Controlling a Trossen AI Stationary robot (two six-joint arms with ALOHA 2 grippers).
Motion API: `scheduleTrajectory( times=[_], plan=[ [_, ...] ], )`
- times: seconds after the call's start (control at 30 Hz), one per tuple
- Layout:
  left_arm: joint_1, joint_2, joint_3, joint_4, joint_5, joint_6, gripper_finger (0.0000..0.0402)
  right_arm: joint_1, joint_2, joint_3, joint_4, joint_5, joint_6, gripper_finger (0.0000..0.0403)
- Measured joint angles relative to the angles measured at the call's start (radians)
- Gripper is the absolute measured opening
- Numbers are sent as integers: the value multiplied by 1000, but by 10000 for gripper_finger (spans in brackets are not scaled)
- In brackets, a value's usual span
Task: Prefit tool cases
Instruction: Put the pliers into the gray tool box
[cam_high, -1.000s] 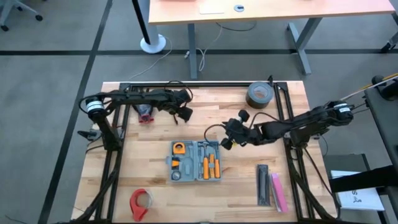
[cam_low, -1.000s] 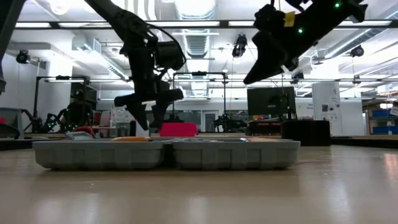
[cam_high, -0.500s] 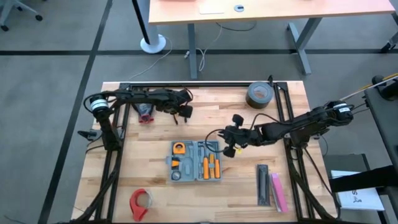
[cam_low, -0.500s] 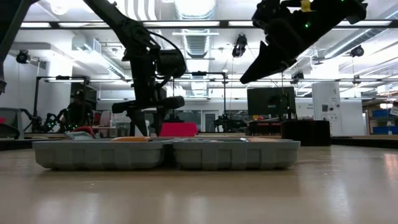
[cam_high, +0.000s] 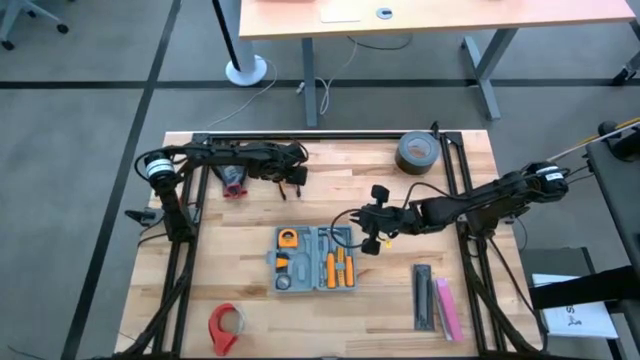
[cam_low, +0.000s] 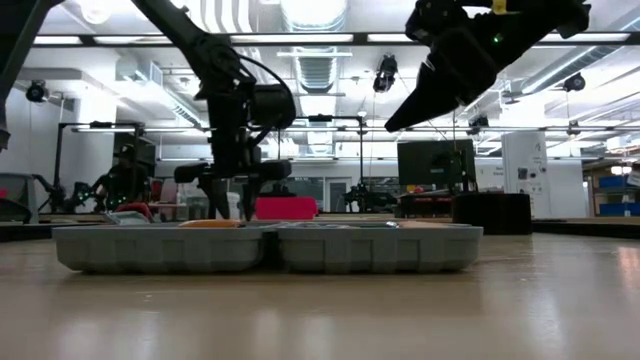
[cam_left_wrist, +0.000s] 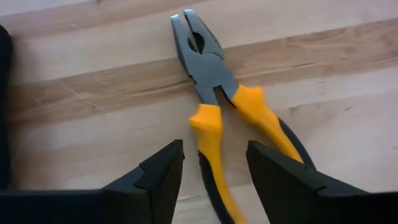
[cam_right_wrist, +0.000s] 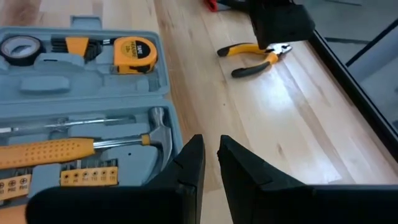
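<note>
1. The wooden surface (cam_high: 250, 215) carries everything I work on.
2. The tool case (cam_high: 316, 259) lies open and flat on it, grey tray up, with a hammer (cam_right_wrist: 74, 149) and tape measure (cam_right_wrist: 134, 51) in its slots.
3. My right claw (cam_high: 368, 238) hovers just beyond the case's far right corner, fingers nearly together, holding nothing.
4. My left claw (cam_high: 293, 178) sits well beyond the case, low over the wood, fingers apart either side of one handle.
5. The pliers (cam_left_wrist: 227, 106), orange-handled, lie flat there, not yet gripped.
</note>
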Motion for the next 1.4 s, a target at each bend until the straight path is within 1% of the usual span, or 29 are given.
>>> scheduleTrajectory(
  times=[0.3, 0.47, 0.57, 0.73, 0.8, 1.07, 1.4],
  plan=[
    [1, 0, -8, 5, 1, -1, 197, 0, 0, 0, 31, -45, -3, 32],
    [1, 0, -9, 6, 1, 0, 197, 0, -2, 0, 48, -49, -7, 32],
    [0, 0, -14, 6, 17, -4, 193, 0, -3, 0, 48, -54, 2, 32],
    [-10, 0, -42, 4, 100, -32, 185, 4, -3, 0, 48, -56, 2, 32],
    [-19, 0, -51, 4, 116, -42, 182, 4, -4, 0, 48, -57, 2, 32],
    [-31, 0, -75, 5, 125, -65, 172, 5, -4, 0, 48, -73, 0, 32],
    [-35, 0, -75, 6, 137, -62, 150, 9, -5, 0, 48, -82, 13, 32]
  ],
)
